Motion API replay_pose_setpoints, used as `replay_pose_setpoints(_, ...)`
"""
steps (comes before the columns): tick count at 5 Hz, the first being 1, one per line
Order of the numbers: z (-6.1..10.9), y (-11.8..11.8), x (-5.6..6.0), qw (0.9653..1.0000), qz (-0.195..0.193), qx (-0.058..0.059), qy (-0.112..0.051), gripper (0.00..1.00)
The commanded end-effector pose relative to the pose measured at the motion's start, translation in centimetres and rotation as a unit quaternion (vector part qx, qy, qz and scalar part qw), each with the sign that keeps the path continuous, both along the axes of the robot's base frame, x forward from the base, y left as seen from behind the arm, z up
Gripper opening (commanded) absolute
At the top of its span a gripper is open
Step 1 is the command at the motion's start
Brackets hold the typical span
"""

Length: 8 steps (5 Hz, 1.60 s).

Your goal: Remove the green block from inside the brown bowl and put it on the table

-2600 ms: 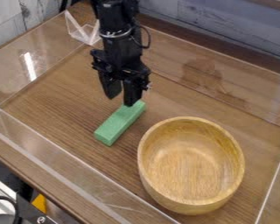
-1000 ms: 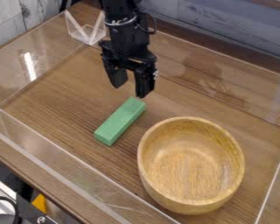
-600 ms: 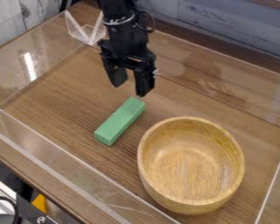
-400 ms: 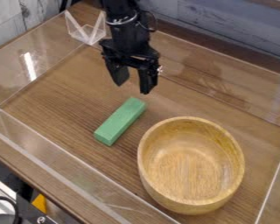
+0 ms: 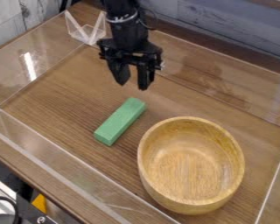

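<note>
- The camera view looked down on a big brown wood-grain table (image 5: 60, 105) with a clear see-through plastic wall (image 5: 31, 52) standing around its edges.
- A round light-brown wooden bowl (image 5: 191, 197) with a thick rim sat on the table near the front right side. Nothing could be seen inside it.
- A black robot arm (image 5: 123, 22) came down from the top of the picture, and its black gripper (image 5: 132, 80) pointed down at the table.
- The two fingers (image 5: 119, 75) of the gripper had a gap between them. They held nothing, and they hung above the table.
- A small bright green block (image 5: 119, 121), shaped like a long flat bar, lay flat on the table. It was outside the bowl, just beside the bowl's left rim but not touching it. It was below the gripper in the picture, and the gripper was apart from it.
</note>
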<state>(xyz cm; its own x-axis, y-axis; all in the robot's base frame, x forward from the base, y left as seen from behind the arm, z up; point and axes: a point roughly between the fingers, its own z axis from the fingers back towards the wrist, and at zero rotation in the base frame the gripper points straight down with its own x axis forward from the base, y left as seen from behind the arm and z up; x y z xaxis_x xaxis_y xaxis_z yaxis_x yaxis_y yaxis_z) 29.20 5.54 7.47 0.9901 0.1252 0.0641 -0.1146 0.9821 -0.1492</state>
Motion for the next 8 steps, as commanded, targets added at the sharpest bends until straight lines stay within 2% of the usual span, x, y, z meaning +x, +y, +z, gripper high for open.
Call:
replay_pose_setpoints(1,2.2,0.3,0.7,0.9988,0.028,0.012,-0.039,1.00)
replay_pose_setpoints(2,2.3,0.2,0.5,0.9979,0.048,0.014,-0.041,1.00)
replay_pose_setpoints(4,0.9,-1.1,-0.4,0.9985,0.001,0.019,-0.051,1.00)
replay_pose_setpoints(6,2.0,-0.1,-0.2,0.9974,-0.037,0.023,-0.057,1.00)
replay_pose_setpoints(8,1.2,-0.5,-0.9,0.9978,0.000,0.028,-0.060,1.00)
